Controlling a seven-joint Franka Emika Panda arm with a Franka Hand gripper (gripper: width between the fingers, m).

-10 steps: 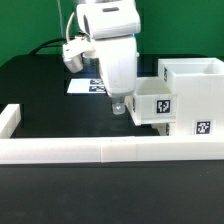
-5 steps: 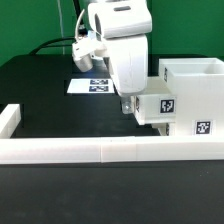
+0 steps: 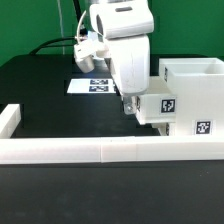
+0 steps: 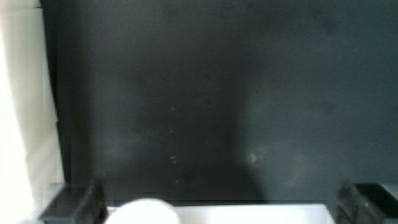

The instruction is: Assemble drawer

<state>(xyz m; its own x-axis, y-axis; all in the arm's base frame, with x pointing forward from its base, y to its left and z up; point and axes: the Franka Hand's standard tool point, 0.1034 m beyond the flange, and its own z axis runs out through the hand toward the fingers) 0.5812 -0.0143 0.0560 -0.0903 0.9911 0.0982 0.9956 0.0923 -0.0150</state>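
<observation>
The big white drawer shell [image 3: 198, 92] stands at the exterior view's right with tags on its front. A smaller white tray [image 3: 158, 106] with a tag sticks out of its side toward the exterior view's left. My gripper [image 3: 127, 106] hangs low at the tray's outer end, touching or nearly touching it. In the wrist view my gripper [image 4: 222, 206] is open, with dark fingers [image 4: 80, 200] wide apart. The tray's white face [image 4: 267, 214] and round knob [image 4: 143, 212] lie between them, and no finger clasps them. I cannot make out a second tray.
A long low white border bar [image 3: 100, 150] runs along the front, with a short arm [image 3: 10, 118] at the exterior view's left; it also shows in the wrist view [image 4: 18, 110]. The marker board [image 3: 90, 86] lies behind the arm. Black table [image 4: 214, 100] stretches ahead of the gripper.
My arm has moved toward the exterior view's right, and the tray has slid further into the shell. Almost nothing has moved in the last half second.
</observation>
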